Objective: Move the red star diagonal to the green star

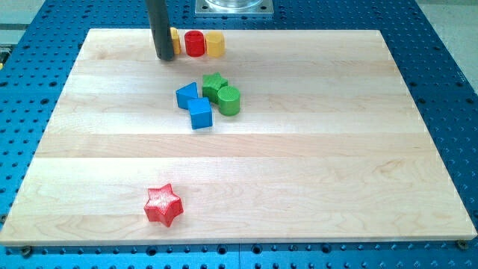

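The red star (pixel 163 205) lies near the view's bottom, left of centre, on the wooden board (pixel 314 164). The green star (pixel 213 86) sits in the upper middle, touching a green cylinder (pixel 229 100) on its right. My tip (pixel 163 56) is at the view's top left of centre, far above the red star and up-left of the green star. It stands right next to a yellow block (pixel 174 42), partly hiding it.
A blue triangular block (pixel 187 95) and a blue cube (pixel 200 113) lie just left of and below the green star. A red cylinder (pixel 194 43) and a yellow block (pixel 215 44) sit at the board's top edge. Blue perforated table (pixel 448 90) surrounds the board.
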